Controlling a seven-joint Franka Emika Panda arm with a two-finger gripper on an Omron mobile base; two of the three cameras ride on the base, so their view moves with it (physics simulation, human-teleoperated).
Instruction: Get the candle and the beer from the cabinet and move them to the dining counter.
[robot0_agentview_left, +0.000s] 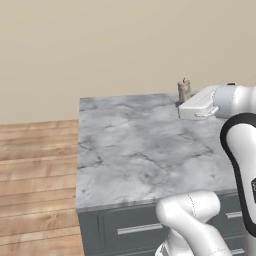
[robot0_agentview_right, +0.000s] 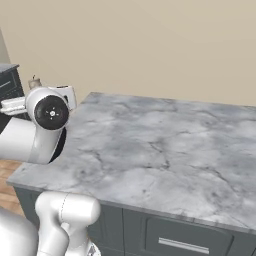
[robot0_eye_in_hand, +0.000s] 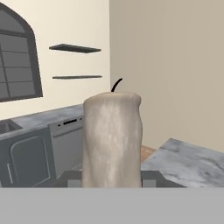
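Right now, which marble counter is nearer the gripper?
The dining counter, the island over dark drawers; the gripper, shut on the candle, is by its corner. The sink counter lies far behind.

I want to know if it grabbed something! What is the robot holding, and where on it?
The end effector holds the candle, pinched low on its sides near the base, wick up.

In the hand view the candle (robot0_eye_in_hand: 112, 140) hides the gap between the tool's fingertips (robot0_eye_in_hand: 148, 178), and its base runs out of sight at the bottom. In the left base view the hand covers the candle's (robot0_agentview_left: 184, 91) foot, so contact with the table (robot0_agentview_left: 140, 150) cannot be told. In the right base view, the arm covers most of the candle (robot0_agentview_right: 34, 83).
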